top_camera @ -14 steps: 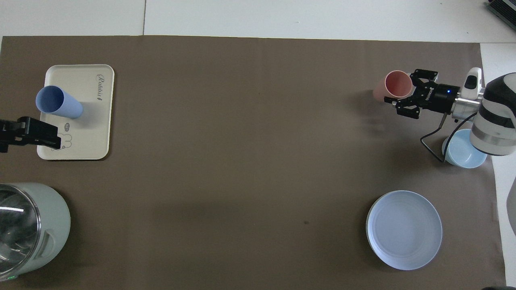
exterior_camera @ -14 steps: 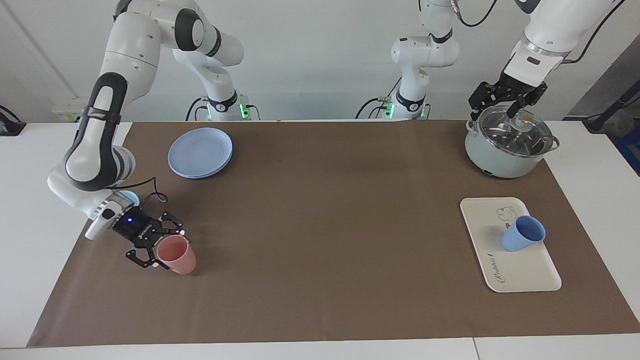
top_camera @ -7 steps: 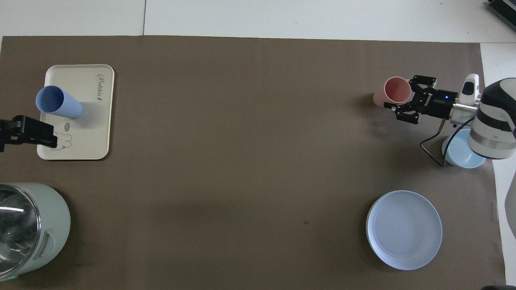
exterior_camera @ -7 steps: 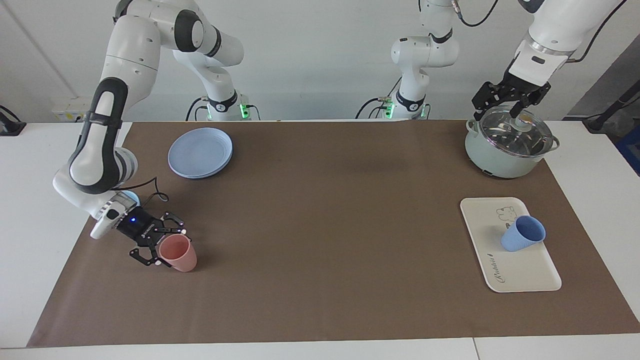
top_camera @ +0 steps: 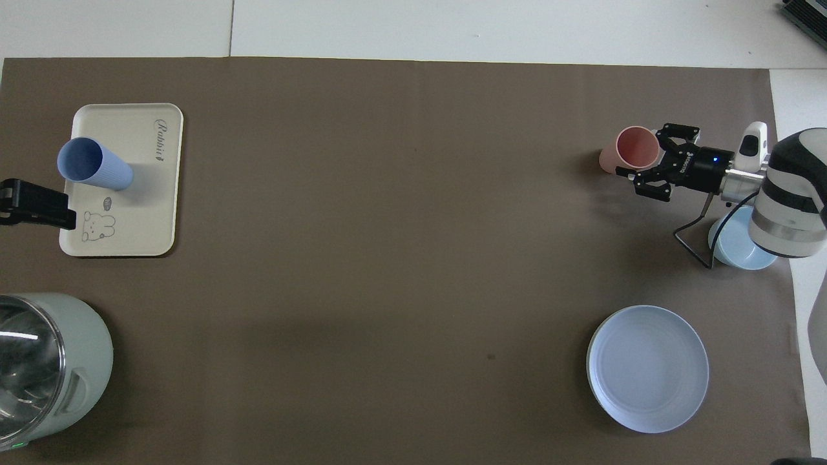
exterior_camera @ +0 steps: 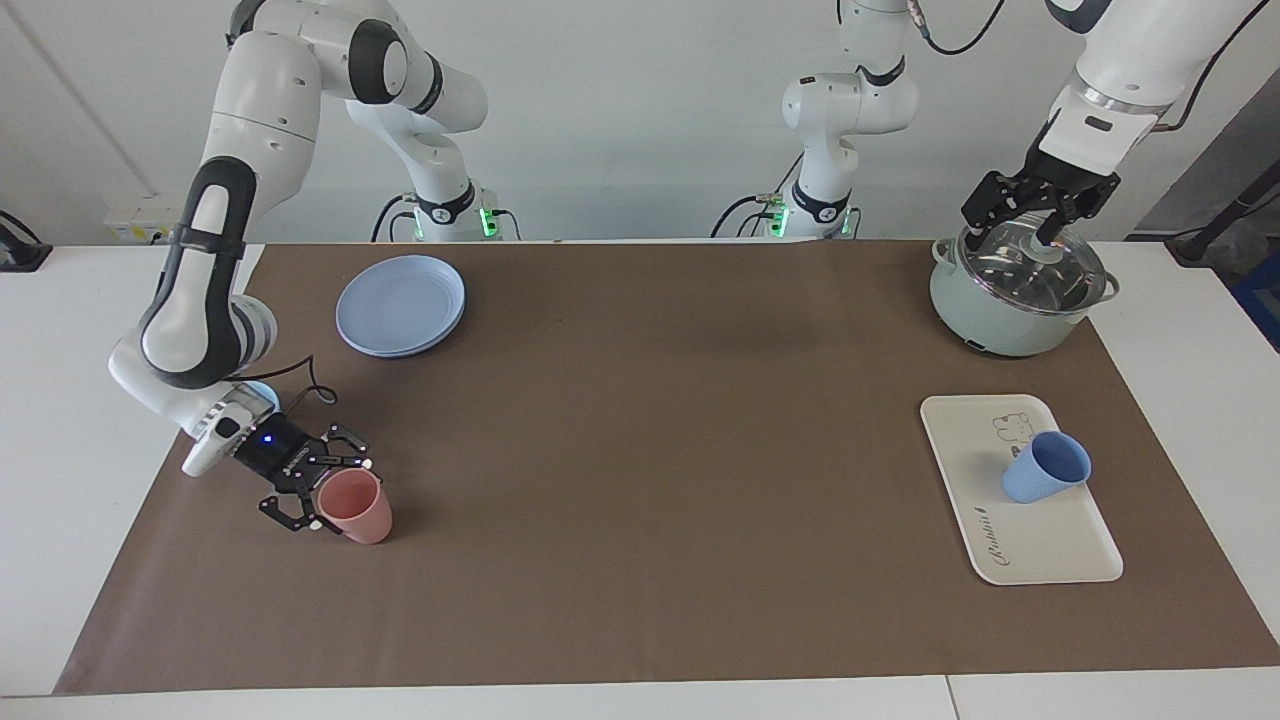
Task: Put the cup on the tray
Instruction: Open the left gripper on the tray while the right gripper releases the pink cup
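Clearly a robotics laboratory, not a home. Two white jointed robot arms (exterior_camera: 250,200) bolted at the edge of a long white table (exterior_camera: 60,470), with green status lights and black cables at the bases. Plain white wall, brown paper sheet (exterior_camera: 650,450) taped flat as working surface. Household plastic dishes and a pale green cooking pot (exterior_camera: 1010,290) only as test props.

A matt brown paper-like sheet (exterior_camera: 640,450) covers the white, smooth table (exterior_camera: 60,400). The cup (exterior_camera: 1045,468) looks like matt plastic with a finely ribbed wall; the tray (exterior_camera: 1060,550) is smooth cream plastic with a faint sheen. The pink tumbler (exterior_camera: 357,506), plate (exterior_camera: 400,305) and bowl (top_camera: 743,248) look like smooth matt plastic. The pot (exterior_camera: 1000,315) has a satin pale-green wall and a glossy glass lid (exterior_camera: 1030,265). The arms' shells are glossy white.
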`<state>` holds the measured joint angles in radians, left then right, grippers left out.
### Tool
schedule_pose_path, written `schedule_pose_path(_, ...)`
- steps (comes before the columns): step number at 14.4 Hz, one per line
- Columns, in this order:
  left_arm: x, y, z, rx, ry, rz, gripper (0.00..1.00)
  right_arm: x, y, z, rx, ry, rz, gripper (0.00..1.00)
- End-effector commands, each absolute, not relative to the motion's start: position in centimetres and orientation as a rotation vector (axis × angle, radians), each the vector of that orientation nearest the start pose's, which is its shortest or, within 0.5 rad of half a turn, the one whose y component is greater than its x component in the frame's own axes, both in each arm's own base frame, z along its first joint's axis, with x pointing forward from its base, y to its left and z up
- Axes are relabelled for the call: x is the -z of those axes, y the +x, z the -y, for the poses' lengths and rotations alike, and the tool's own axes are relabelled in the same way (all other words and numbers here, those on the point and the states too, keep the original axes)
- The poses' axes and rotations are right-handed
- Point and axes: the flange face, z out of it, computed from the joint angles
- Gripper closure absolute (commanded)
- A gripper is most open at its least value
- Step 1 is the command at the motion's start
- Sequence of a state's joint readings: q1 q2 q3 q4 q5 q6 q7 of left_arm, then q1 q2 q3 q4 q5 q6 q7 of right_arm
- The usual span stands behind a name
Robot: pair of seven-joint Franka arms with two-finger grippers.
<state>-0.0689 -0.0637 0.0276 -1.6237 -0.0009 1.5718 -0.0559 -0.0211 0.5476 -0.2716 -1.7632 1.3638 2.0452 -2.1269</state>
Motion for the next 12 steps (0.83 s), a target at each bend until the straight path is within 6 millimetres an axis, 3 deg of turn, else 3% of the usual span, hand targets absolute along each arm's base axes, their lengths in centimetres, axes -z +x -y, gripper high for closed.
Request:
schedule_pose_path(1,-62.1,53.3,2.2,0.029,-3.138,-0.005,0.0,-27.0,64.7,12.5,1.154,-2.098,1.183,0.0)
schedule_pose_path(5,-61.2,55.2,2.7,0.01,-3.138,-0.017,0.0,-27.3,64.8,12.3,1.179,-2.09,1.154,0.0)
schedule_pose_path(8,-62.0,56.4,3.1,-0.007,-3.137,-0.024,0.0,-27.9,65.2,12.0,1.194,-2.053,1.152,0.0)
schedule_pose_path(10,-61.8,56.8,3.1,-0.009,-3.135,-0.024,0.0,-28.6,65.5,11.8,1.217,-2.031,1.126,0.0)
schedule_pose_path(12,-61.1,56.3,3.1,-0.033,-3.133,-0.024,0.0,-30.4,65.8,12.3,1.244,-2.03,1.137,0.0)
